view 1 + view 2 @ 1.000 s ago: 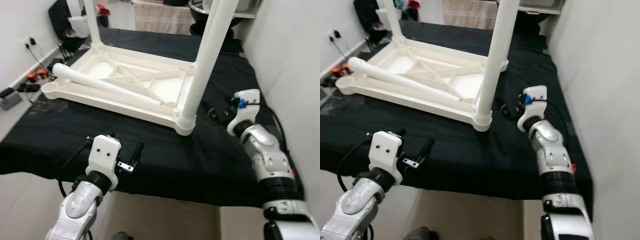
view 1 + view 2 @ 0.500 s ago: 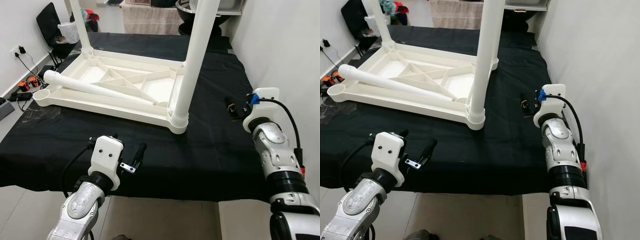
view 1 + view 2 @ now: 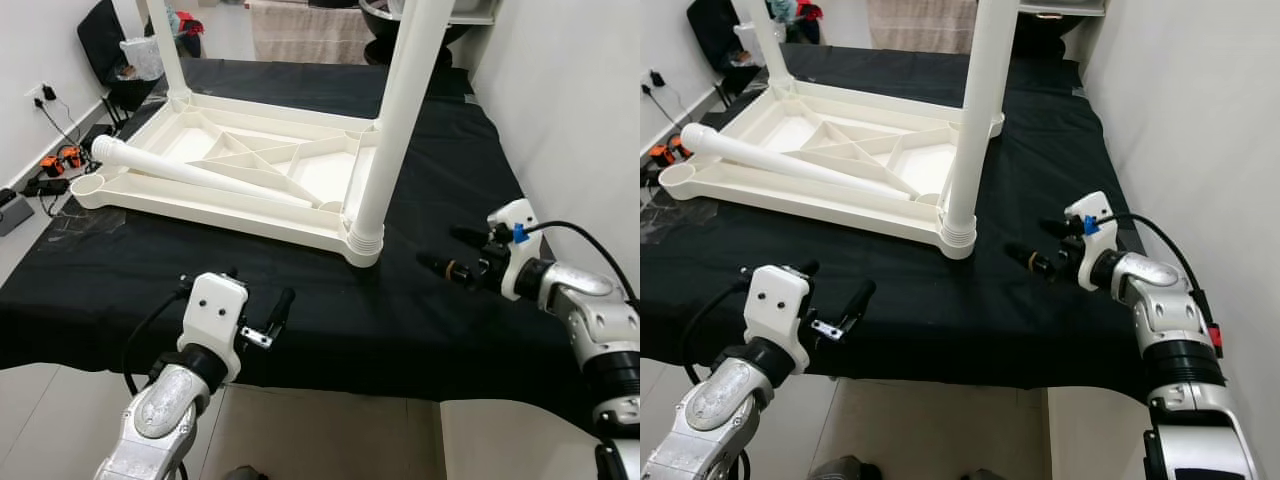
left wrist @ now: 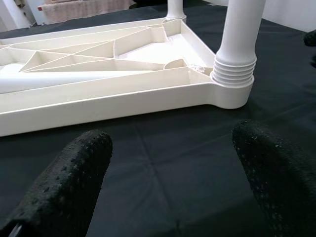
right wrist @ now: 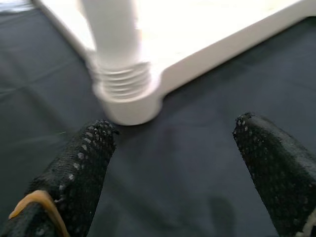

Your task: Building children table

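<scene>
White upturned table top lies mid-counter, 3 legs screwed upright; both jaws spread, empty; right gripper beside it risks knocking a leg askew.

White walls; pale floor

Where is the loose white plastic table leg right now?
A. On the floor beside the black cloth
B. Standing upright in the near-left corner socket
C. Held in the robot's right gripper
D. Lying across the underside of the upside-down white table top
D: the loose white plastic table leg lies slanted across the ribbed underside of the upside-down white table top, with neither gripper touching it.
</scene>
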`<state>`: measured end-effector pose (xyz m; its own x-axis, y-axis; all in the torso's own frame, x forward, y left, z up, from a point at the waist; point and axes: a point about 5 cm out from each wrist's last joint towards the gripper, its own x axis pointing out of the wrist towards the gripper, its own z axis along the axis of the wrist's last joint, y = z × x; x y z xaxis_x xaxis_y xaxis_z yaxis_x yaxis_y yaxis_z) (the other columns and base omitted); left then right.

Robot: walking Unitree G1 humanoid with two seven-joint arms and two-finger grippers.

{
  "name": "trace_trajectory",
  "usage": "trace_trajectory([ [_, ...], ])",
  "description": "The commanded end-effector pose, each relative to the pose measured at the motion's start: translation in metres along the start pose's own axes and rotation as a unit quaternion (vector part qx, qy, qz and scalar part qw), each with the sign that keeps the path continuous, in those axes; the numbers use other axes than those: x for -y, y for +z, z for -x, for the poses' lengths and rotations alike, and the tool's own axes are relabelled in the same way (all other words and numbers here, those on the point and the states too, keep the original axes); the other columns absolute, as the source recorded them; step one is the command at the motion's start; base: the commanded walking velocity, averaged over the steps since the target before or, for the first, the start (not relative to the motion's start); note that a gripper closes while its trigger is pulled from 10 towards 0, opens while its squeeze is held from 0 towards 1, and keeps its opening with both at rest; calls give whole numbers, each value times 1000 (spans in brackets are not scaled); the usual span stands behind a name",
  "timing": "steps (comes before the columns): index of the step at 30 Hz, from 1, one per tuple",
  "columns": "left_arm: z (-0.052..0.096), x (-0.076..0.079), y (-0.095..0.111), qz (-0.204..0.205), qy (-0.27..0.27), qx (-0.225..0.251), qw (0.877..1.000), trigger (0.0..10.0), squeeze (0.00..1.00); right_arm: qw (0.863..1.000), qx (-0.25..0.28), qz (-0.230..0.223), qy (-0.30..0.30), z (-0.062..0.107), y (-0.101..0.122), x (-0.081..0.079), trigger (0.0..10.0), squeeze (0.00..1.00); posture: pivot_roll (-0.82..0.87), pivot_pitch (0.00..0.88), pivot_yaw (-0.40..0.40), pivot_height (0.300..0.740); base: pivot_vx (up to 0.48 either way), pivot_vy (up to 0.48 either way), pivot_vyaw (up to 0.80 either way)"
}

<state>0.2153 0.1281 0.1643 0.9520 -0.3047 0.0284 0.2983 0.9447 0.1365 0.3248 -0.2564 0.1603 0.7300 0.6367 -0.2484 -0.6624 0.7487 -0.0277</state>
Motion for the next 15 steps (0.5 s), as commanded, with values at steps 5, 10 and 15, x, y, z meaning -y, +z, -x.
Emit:
trace_trajectory([
  [5,3,1,-2,-3,-6,-7,1000,10000,0,998,26,-16,60,-4,6,-13,10000,1000,82,85,-57,740,0,0,0],
  [10,2,2,-1,-3,-8,-5,1000,10000,0,992,71,-6,102,-20,21,-28,10000,0,81,82,-54,740,0,0,0],
  [15,2,2,0,-3,-6,-3,1000,10000,0,993,79,-10,88,-25,23,-27,10000,0,85,76,-57,740,0,0,0],
])
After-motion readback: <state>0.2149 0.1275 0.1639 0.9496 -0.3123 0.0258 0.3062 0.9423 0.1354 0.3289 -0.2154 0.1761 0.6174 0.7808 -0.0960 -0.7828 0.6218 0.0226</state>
